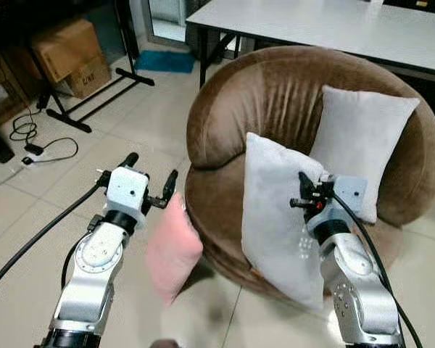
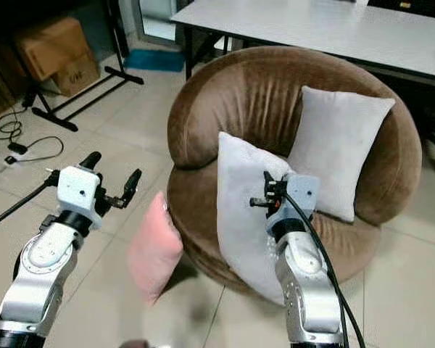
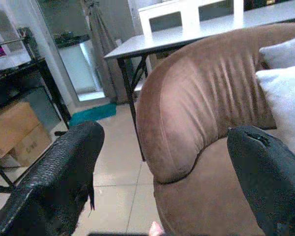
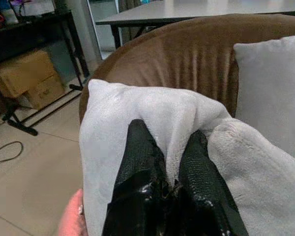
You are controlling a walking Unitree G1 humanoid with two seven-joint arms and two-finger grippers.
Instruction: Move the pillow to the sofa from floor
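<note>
1. Pillow first: the light grey square fabric pillow (image 1: 275, 225) is off the floor, hanging in front of the round brown velvet sofa chair (image 1: 268, 94), its lower corner dangling past the seat's front edge.
2. Right gripper (image 4: 169, 172) has its two black fingers pinched together on a fold at the pillow's top edge — the fabric bunches up between them (clear in the right wrist view).
3. Left gripper (image 1: 151, 180) hovers with fingers spread wide and nothing between them, near the sofa's left side, just above a pink soft cushion (image 1: 172, 246).
4. Pink cushion stands low beside the sofa base; whether it rests on the tiled floor (image 1: 130, 116) or leans on the sofa, cannot tell.
5. Second light grey pillow (image 1: 362, 145) already leans upright against the sofa back.
6. Progress: pickup looks done and the carry mostly done — what remains is getting the held pillow fully over the seat and letting go.
7. Background: white long table (image 1: 326, 25) behind the sofa, cardboard boxes (image 1: 65, 54) at far left.
</note>
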